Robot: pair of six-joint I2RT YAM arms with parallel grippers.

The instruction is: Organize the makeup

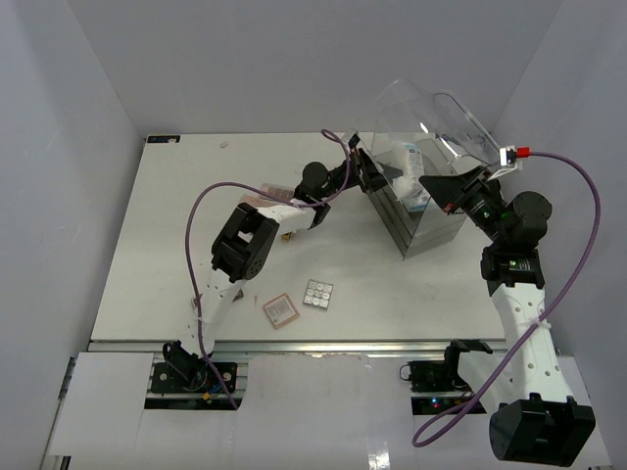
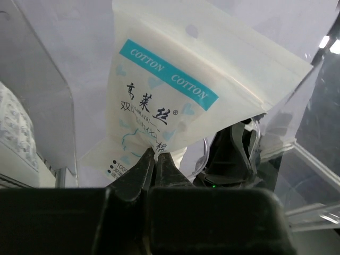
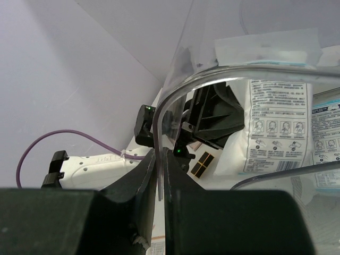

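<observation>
Left claw [image 2: 155, 154] was pinched shut on the printed front of the white-blue packet [image 2: 159, 90], which stood upright between the walls of the clear box [image 1: 431, 230] at 2 o'clock on the desk [image 1: 176, 245]. Right claw [image 3: 160, 159] was clamped on the rim of the domed lid [image 3: 223, 71], holding it raised. At 6 o'clock, the pinkish square compact [image 1: 280, 311] and silvery grid palette [image 1: 317, 293] lay near each other, not touching.

Plastics and a matt table
The packet [image 2: 159, 95] is smooth, shiny plastic film; the lid [image 1: 431, 108] is clear glossy plastic; the table [image 1: 176, 245] looks matt white.
</observation>
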